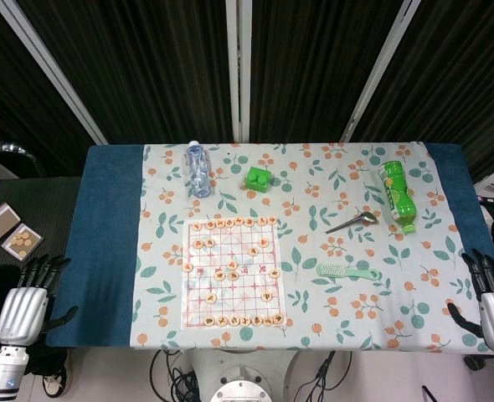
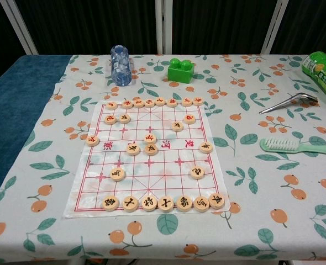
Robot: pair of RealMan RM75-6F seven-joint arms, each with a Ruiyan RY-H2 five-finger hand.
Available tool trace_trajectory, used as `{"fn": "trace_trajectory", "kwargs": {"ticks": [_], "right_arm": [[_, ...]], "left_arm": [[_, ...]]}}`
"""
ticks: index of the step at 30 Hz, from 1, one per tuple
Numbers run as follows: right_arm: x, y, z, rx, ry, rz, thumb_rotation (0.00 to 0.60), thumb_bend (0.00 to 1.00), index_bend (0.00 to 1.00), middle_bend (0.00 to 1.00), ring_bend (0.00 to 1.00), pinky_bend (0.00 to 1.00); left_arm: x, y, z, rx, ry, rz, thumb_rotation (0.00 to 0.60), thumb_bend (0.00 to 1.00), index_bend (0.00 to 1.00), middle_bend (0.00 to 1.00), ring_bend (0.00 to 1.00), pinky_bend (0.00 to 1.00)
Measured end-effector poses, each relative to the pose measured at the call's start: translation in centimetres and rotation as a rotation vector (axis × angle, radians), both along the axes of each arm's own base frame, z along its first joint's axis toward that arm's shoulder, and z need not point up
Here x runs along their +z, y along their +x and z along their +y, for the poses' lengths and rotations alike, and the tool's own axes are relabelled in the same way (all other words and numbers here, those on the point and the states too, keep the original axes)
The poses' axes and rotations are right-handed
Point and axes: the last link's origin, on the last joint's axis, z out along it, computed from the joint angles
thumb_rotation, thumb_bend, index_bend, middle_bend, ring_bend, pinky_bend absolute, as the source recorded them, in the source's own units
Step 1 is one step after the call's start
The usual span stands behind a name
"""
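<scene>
A Chinese chess board sheet (image 1: 230, 272) (image 2: 152, 160) lies in the middle of the floral tablecloth, with several round wooden pieces (image 2: 150, 137) on it. My left hand (image 1: 25, 306) hangs off the table's left front corner, fingers apart, holding nothing. Off the right front corner my right hand (image 1: 491, 297) is also open and empty. Both hands are far from the board. Neither hand shows in the chest view.
A clear water bottle (image 1: 198, 168) (image 2: 120, 64) lies and a green toy brick (image 1: 258, 177) (image 2: 180, 70) stands at the back. To the right lie a green soda bottle (image 1: 396, 195) (image 2: 322, 72), metal tongs (image 1: 352, 222) (image 2: 287, 102) and a green brush (image 1: 347, 271) (image 2: 298, 146). Small boxes (image 1: 11, 230) sit off the table's left.
</scene>
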Motion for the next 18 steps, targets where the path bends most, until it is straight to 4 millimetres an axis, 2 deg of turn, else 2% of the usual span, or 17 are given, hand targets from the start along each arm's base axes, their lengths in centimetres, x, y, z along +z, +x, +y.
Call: {"fn": "trace_trajectory", "kwargs": {"ticks": [9,14,18], "right_arm": [[0.0,-0.1,-0.1,0.0,0.003,-0.002,0.6,0.17,0.0,0.0,0.0,0.0],[0.3,0.1,-0.4,0.01,-0.006,-0.003,0.6,0.17,0.0,0.0,0.0,0.0],[1.0,0.3,-0.8,0.021,-0.027,-0.005,0.6,0.17,0.0,0.0,0.0,0.0]], "left_arm": [[-0.3,0.5,-0.1,-0.017,-0.01,-0.005,0.6,0.18,0.14,0.09,0.0,0.0],[-1.2,1.9,0.7,-0.081,-0.046,-0.009,0.6,0.18,0.15,0.09,0.0,0.0],[-2.8,3.6,1.6,-0.133,-0.118,-0.031,0.6,0.18,0.17,0.09,0.0,0.0]]}}
